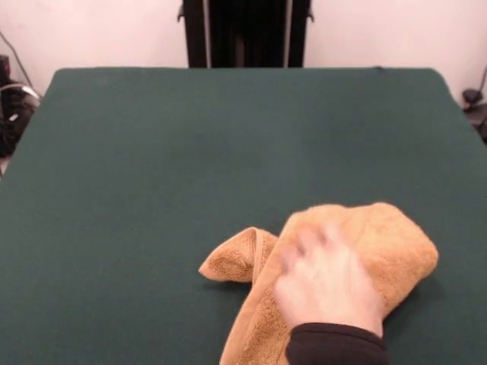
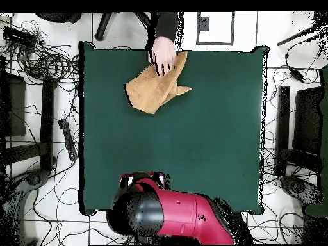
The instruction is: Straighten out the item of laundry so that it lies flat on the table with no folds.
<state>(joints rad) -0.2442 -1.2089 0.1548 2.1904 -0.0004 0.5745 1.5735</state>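
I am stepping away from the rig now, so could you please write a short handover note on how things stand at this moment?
Robot's hand: in view at the end of the red arm in the overhead view, drawn back at its own edge of the table.
A person's hand in a dark sleeve rests on the towel.
The towel lies bunched near the table edge on the person's side, with one corner folded over.
Done: nothing yet, the towel is not flat.
Left: wait until the person's hand is away, then spread the towel flat with no folds.
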